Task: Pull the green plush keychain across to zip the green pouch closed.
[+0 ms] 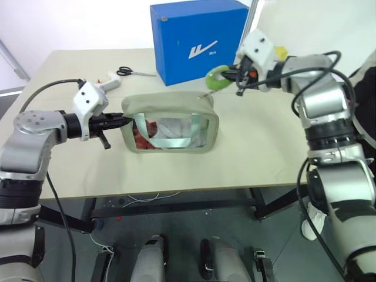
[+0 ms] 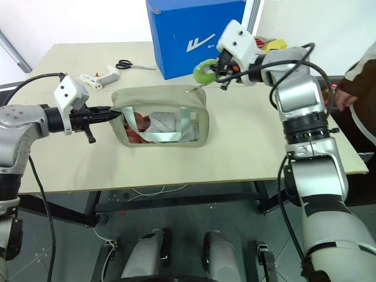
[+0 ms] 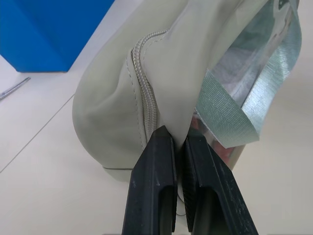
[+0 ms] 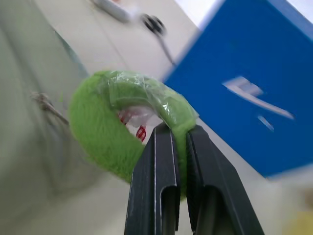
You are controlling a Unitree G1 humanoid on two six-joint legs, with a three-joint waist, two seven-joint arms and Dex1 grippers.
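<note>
L gripper [image 1: 120,121] pinched the pouch [image 1: 170,123] at its left end on the table [image 1: 247,153], R gripper [image 1: 230,76] clamped the keychain [image 1: 216,78] just past the right end w/ chain taut, but zip still had to be pulled around and down that end before release.

Silver-grey jointed arms, white wrist housings, black cables, slim black two-fingered right claw [image 4: 177,161]
</note>
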